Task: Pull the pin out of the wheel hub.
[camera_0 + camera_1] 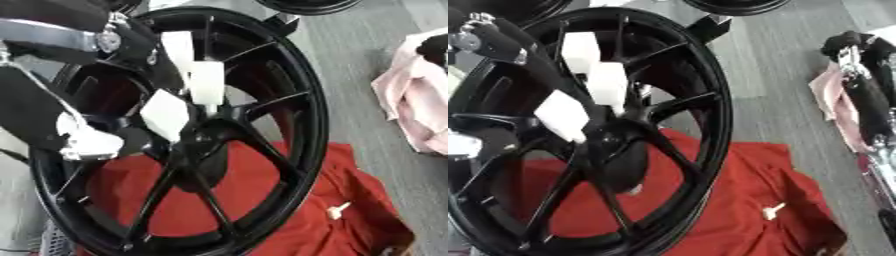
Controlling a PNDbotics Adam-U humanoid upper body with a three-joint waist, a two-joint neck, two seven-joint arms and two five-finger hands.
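Note:
A large black spoked wheel [302, 100] lies roughly flat on a red cloth [359, 200]. My left hand [140, 45] reaches in from the upper left to the hub [206, 132]. Two white block-headed pins stand in the wheel, just above the hub centre. One more white block-headed pin [178, 45] points upward. My right hand [849, 42] shows at the right edge, far from the wheel, dark and resting against a pink cloth.
A pink cloth [411, 95] lies on the grey floor at the right. Another black wheel's rim [306, 5] shows at the top edge. A small white pin [338, 210] lies on the red cloth.

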